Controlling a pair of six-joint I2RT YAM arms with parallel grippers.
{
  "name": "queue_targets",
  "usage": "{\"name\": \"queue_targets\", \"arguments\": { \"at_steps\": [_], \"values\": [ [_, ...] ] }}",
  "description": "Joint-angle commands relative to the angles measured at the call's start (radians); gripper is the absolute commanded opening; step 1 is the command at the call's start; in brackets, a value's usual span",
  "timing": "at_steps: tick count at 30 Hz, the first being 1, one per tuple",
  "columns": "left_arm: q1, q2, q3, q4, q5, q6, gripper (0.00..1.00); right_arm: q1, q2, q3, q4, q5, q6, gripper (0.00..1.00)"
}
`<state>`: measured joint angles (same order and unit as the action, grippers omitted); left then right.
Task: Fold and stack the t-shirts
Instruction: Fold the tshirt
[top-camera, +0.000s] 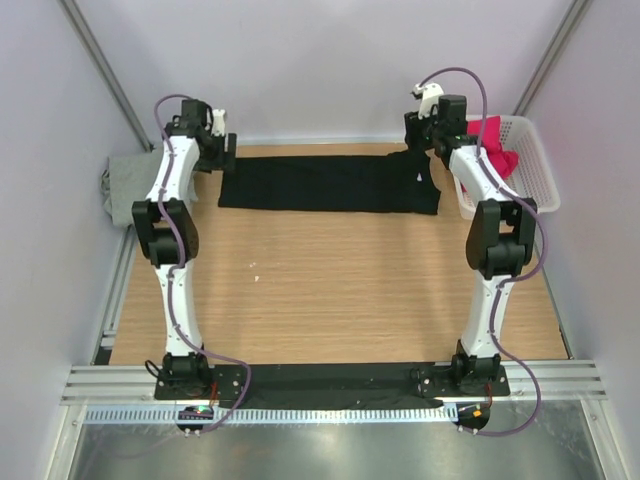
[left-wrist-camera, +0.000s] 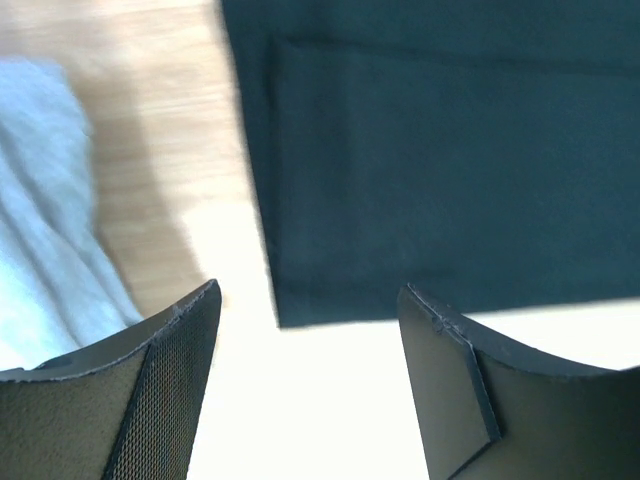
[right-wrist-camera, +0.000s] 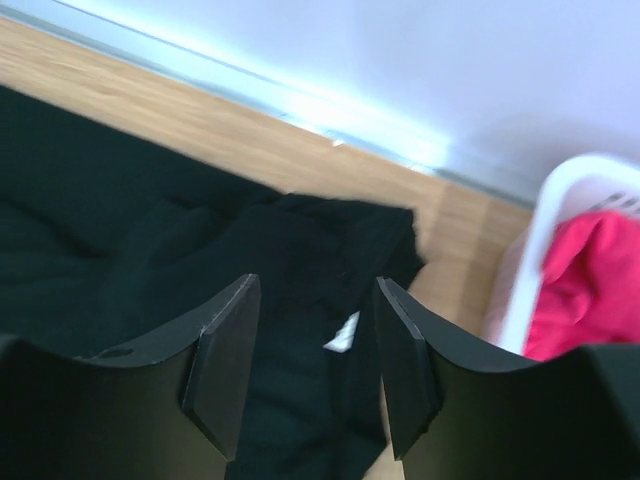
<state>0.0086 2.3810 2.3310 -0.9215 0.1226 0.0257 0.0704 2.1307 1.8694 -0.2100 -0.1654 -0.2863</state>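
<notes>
The black t-shirt (top-camera: 330, 183) lies folded into a long strip across the far side of the table. My left gripper (top-camera: 222, 150) is open and empty over its left end; the left wrist view shows the shirt's corner (left-wrist-camera: 420, 170) just beyond the fingertips. My right gripper (top-camera: 420, 135) is open and empty over the bunched right end (right-wrist-camera: 300, 260), where a small white mark (right-wrist-camera: 343, 335) shows. The grey t-shirt (top-camera: 130, 185) lies on the table's far left corner and also shows in the left wrist view (left-wrist-camera: 45, 230). The magenta-red t-shirt (top-camera: 495, 145) sits in the basket.
A white mesh basket (top-camera: 535, 180) stands at the far right, its rim (right-wrist-camera: 560, 200) close to my right gripper. Walls close in the back and both sides. The wooden tabletop (top-camera: 330, 290) stretches toward the arm bases.
</notes>
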Motion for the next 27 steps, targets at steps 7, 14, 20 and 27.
{"name": "queue_targets", "arguments": {
  "at_steps": [7, 14, 20, 27],
  "values": [
    [0.001, -0.017, -0.036, 0.003, 0.253, -0.021, 0.71, 0.005, -0.045, -0.136, -0.061, -0.137, 0.335, 0.58],
    [-0.035, 0.064, -0.010, 0.009, 0.220, -0.010, 0.71, 0.005, 0.083, -0.049, -0.115, -0.114, 0.338, 0.59],
    [-0.036, 0.098, -0.016, 0.009, 0.158, 0.008, 0.71, 0.003, 0.158, 0.040, -0.154, -0.125, 0.345, 0.59],
    [-0.036, 0.060, -0.123, -0.028, 0.092, 0.022, 0.70, 0.003, 0.239, 0.117, -0.215, -0.108, 0.348, 0.59]
  ]
}}
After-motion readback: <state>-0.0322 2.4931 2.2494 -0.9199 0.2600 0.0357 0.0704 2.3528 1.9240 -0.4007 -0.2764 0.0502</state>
